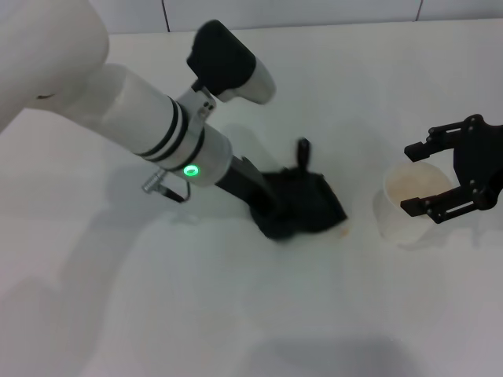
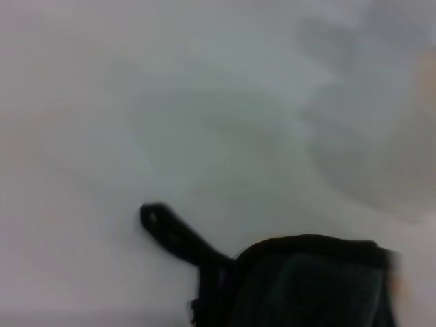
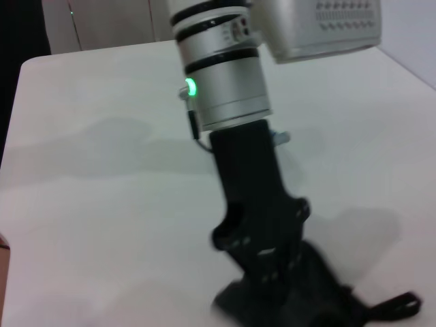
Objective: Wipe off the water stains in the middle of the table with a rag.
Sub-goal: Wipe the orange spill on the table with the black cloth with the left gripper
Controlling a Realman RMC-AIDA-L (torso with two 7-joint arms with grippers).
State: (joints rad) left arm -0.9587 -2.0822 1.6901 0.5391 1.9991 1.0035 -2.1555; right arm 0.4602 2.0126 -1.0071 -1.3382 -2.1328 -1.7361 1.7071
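The black rag [image 1: 310, 200] lies bunched on the white table [image 1: 236, 314] near the middle, its loop tag [image 1: 302, 149] sticking up at the far side. My left gripper [image 1: 271, 214] is shut on the rag and presses it down on the tabletop. A faint orange-brown trace of the water stains [image 1: 343, 230] shows at the rag's right edge; the rag covers the rest. The left wrist view shows the rag [image 2: 313, 283] and its tag [image 2: 170, 231]. The right wrist view shows the left gripper [image 3: 262, 269] on the rag [image 3: 320, 300]. My right gripper [image 1: 422, 179] is open, its fingers above the white cup.
A white cup [image 1: 393, 214] stands right of the rag, a hand's width from it, with the right gripper's fingers above it. The table's far edge meets a tiled wall [image 1: 314, 12]. Bare tabletop lies in front of the rag.
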